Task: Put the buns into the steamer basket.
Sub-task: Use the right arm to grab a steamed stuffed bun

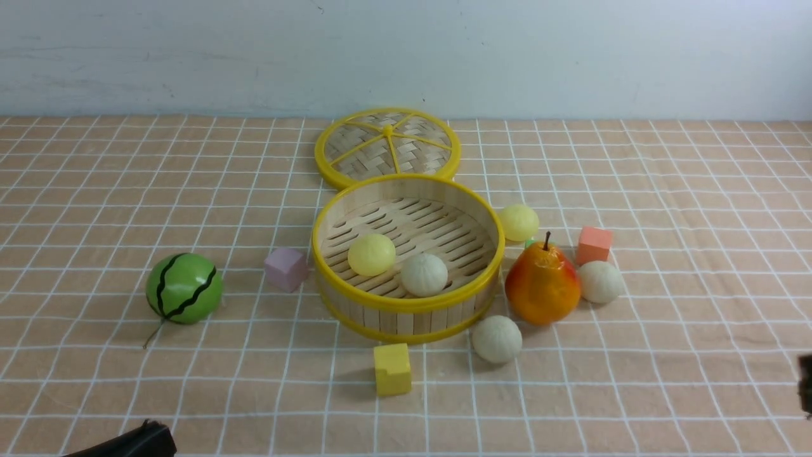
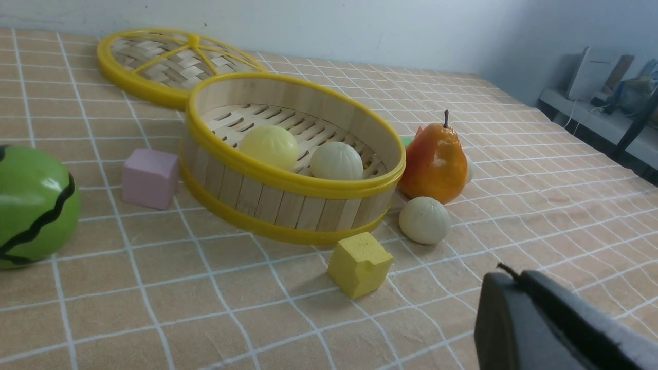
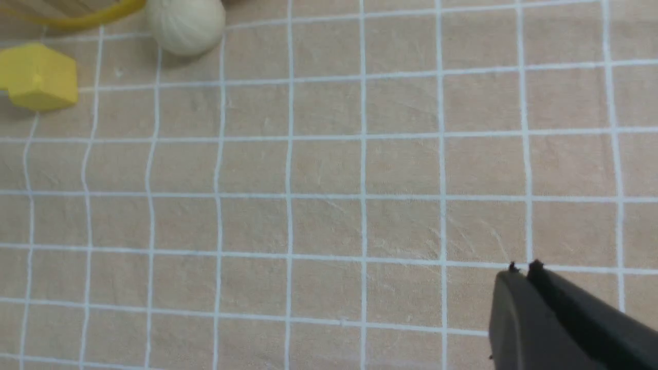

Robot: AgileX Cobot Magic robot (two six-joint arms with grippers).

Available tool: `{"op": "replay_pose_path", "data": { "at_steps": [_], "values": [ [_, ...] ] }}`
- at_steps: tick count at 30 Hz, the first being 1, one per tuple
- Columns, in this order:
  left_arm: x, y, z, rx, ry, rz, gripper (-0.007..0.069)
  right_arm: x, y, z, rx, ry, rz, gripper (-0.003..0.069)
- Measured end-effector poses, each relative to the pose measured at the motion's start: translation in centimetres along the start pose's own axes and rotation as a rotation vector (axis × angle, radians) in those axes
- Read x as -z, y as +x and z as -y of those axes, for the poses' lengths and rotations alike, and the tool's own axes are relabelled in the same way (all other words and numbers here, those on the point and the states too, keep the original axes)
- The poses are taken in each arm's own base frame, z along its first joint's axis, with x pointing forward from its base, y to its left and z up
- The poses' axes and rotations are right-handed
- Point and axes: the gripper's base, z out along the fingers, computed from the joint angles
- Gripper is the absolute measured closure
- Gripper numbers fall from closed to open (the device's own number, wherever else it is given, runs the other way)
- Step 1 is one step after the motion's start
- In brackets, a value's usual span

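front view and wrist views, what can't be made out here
Green bit, front view: mostly hidden behind the pear; unidentifiable.
Far off-white bun, left wrist view: pear hides all but a sliver.
Right gripper, front view: cut off by the right edge.
Left gripper, front view: cut off by the bottom edge.
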Motion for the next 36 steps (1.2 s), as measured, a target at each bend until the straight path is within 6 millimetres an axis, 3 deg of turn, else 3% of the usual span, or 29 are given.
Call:
{"op": "replay_pose_path", "data": {
  "at_steps": [4,5,8,11,15,16,17,23,34,36],
  "values": [
    [0.0,0.0,0.0,0.0,0.0,0.0,0.0638,-3.9,-3.2,-3.5,0.135,-0.049,-0.094,0.0642],
    [0.0,0.0,0.0,0.0,0.0,0.0,0.0638,-4.1,-3.3,-3.7,0.142,-0.052,-0.097,0.0642],
    [0.0,0.0,0.0,0.0,0.0,0.0,0.0638,-7.5,-5.4,-7.6,0.268,-0.072,-0.125,0.0623],
    [0.0,0.0,0.0,0.0,0.0,0.0,0.0638,-10.3,-6.8,-9.8,0.303,-0.073,-0.143,0.0591],
    [0.0,0.0,0.0,0.0,0.0,0.0,0.0638,-15.0,-8.6,-11.4,0.3,-0.06,-0.184,0.0489],
    [0.0,0.0,0.0,0.0,0.0,0.0,0.0638,-15.2,-8.7,-11.5,0.3,-0.059,-0.185,0.0477],
    [0.0,0.0,0.0,0.0,0.0,0.0,0.0638,-16.9,-9.4,-11.8,0.291,-0.052,-0.193,0.0422],
    [0.0,0.0,0.0,0.0,0.0,0.0,0.0638,-20.0,-10.2,-12.2,0.283,-0.05,-0.183,0.0332],
    [0.0,0.0,0.0,0.0,0.0,0.0,0.0633,-21.6,-10.3,-12.1,0.257,-0.045,-0.167,0.0337],
    [0.0,0.0,0.0,0.0,0.0,0.0,0.0629,-21.9,-10.2,-12.1,0.256,-0.043,-0.173,0.0375]
  ]
}}
